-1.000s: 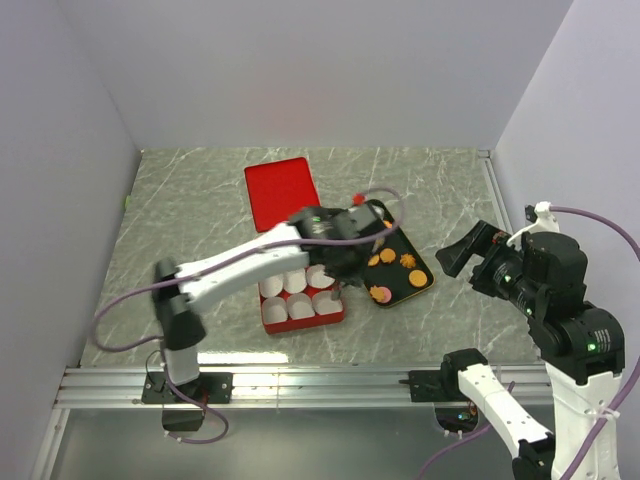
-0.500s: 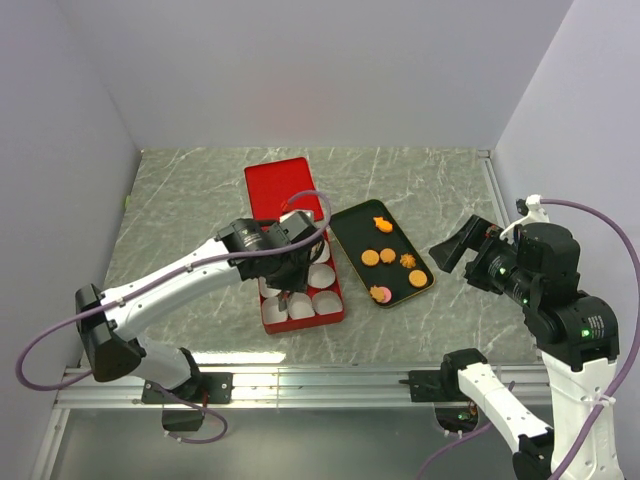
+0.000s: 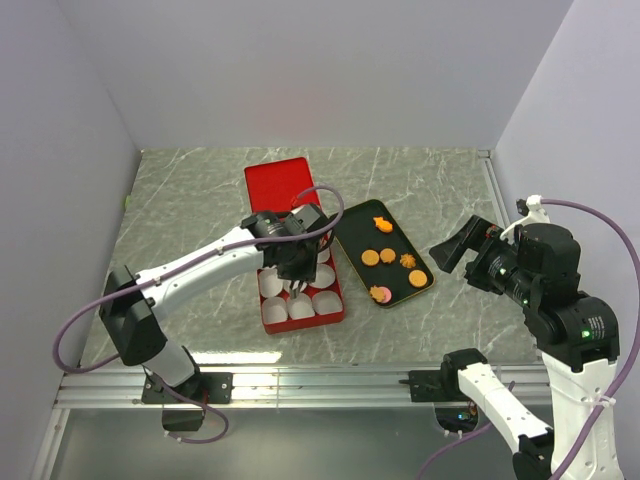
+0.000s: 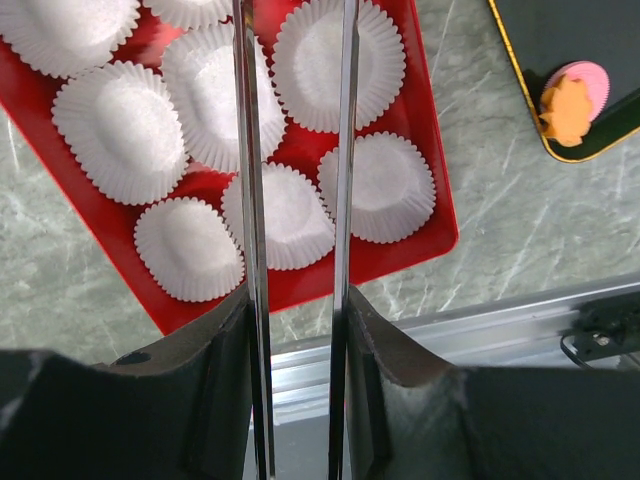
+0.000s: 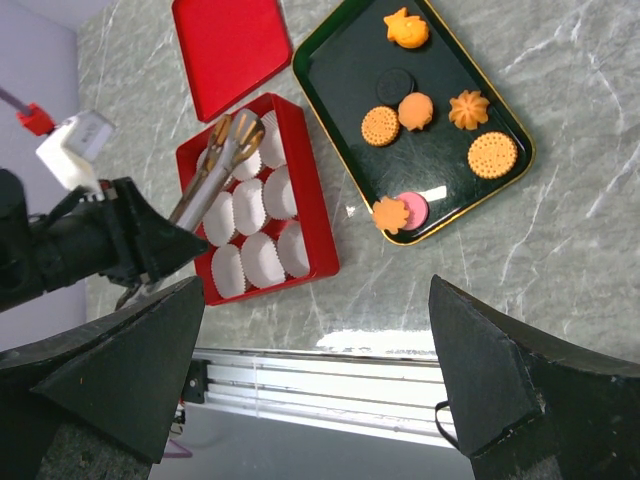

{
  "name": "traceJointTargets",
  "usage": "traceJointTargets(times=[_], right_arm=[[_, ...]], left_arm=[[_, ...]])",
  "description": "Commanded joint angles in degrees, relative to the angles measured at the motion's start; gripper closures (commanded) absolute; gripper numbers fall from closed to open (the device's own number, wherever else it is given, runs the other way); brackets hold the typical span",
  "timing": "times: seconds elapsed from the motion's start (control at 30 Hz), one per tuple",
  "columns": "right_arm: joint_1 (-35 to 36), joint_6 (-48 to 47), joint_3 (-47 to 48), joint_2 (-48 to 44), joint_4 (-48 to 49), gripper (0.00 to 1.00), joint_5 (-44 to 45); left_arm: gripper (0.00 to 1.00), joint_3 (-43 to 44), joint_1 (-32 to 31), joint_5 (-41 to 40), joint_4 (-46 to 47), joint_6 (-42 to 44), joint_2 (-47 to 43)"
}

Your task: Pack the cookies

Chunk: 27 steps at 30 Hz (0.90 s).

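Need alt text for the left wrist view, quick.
The left gripper, two long metal fingers set apart with tips out of frame, hangs over a red box of empty white paper cups. Top right, a black tray corner holds an orange cookie overlapping a pink cookie.

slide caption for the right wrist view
Open right claw over a marble table: orange and pink cookies on a black gold-rimmed tray, metal tongs above white paper cups in a red box

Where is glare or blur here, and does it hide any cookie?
Right wrist view: white glare on the black tray beside the pink cookie, hiding none. Left wrist view: the base of the left pincer is blurred, the paper cups sharp. Top view: even light.
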Motion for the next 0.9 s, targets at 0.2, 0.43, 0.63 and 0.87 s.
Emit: traceJointTargets(times=[0.2, 0.43, 0.63, 0.87], right_arm=[[0.24, -0.32, 0.16, -0.27, 2.57, 0.0, 0.69], [0.42, -0.32, -0.02, -0.09, 2.74, 0.0, 0.77], [0.68, -0.41, 0.07, 0.0, 2.74, 0.0, 1.12], [0.95, -0.41, 0.07, 0.0, 2.74, 0.0, 1.48]], left_arm=[[0.57, 0.84, 0.24, 0.5, 3.76, 1.77, 0.61], [0.47, 2.51, 0.32, -0.55, 2.18, 2.12, 1.93], [0.47, 3.39, 0.41, -0.82, 1.48, 2.21, 2.11], [0.48, 12.16, 0.41, -2.66, -2.56, 2.82, 2.9]])
